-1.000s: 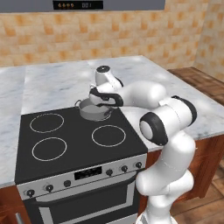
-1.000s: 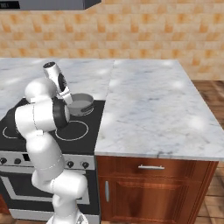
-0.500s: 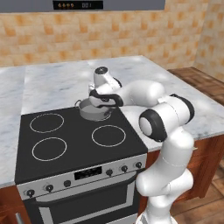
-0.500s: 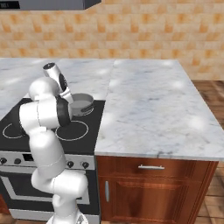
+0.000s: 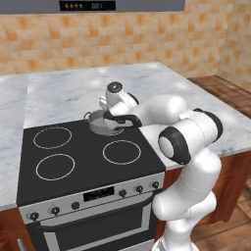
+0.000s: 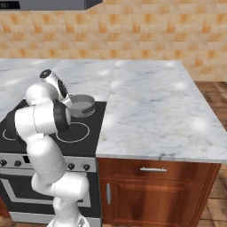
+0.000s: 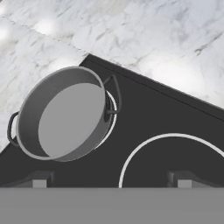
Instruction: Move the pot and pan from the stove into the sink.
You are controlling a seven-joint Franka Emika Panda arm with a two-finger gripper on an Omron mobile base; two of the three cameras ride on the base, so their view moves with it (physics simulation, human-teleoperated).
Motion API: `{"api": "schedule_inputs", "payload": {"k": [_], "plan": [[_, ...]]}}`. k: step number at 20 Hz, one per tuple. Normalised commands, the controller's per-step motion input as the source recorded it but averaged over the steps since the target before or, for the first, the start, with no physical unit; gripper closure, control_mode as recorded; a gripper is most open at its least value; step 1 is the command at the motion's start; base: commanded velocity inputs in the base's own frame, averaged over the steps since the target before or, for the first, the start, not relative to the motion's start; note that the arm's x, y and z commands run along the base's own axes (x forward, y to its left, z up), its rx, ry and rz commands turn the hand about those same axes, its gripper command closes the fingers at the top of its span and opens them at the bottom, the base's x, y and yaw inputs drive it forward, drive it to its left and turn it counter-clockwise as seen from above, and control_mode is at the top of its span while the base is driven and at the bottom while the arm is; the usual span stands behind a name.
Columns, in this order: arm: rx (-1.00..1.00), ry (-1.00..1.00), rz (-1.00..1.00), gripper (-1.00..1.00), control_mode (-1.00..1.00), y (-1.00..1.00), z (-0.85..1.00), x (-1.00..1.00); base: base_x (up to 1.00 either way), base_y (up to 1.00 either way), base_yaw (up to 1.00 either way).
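Pot (image 7: 65, 114) sits on the stove's (image 5: 88, 162) back right burner, beside the marble desk (image 6: 150, 111); fingers (image 7: 39, 179) spread wide above it, holding nothing

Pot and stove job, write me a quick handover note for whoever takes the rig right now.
Gripper: open, holding nothing, hovering just above the stove beside the pot.
Pot: upright on the stove's back right burner, near the marble counter, empty inside as far as the hand view shows.
Pan and sink: I can't place either from these pictures.
Done: nothing moved yet; the pot is still on the stove.
Left: close on the pot, probably by its rim or a loop handle, carry it to the sink, then find the pan and do the same.
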Motion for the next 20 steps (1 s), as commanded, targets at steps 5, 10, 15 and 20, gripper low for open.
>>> {"api": "schedule_inputs", "payload": {"k": [5,10,15,20], "plan": [[0.00,0.00,0.00,-1.00,-1.00,0.00,-0.10,0.12,0.00,0.00,0.00],[0.00,0.00,0.00,-1.00,-1.00,0.00,-0.21,0.20,0.00,0.00,0.00],[0.00,0.00,0.00,-1.00,-1.00,0.00,-0.22,0.20,0.00,0.00,0.00],[0.00,0.00,0.00,-1.00,-1.00,0.00,-0.22,0.18,0.00,0.00,0.00]]}}
